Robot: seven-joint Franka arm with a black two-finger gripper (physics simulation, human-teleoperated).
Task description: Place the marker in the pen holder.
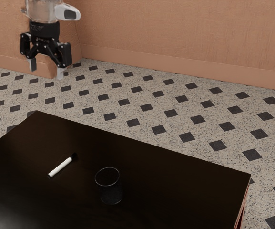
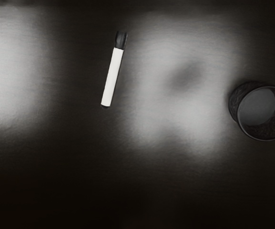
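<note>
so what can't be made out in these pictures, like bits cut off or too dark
Pen holder: one side of its rim, cut off by the wrist view's edge.
Arm: upper part, cut off by the exterior view's top edge.
Marker: its dark end's outline, lost against the dark table in the exterior view.

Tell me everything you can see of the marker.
The marker is a slim, straight stick with a plain white barrel, a longer black section at one end and a short dark tip at the other. It looks like plastic. It lies flat on the dark table, apart from the pen holder; nothing else touches it.
</note>
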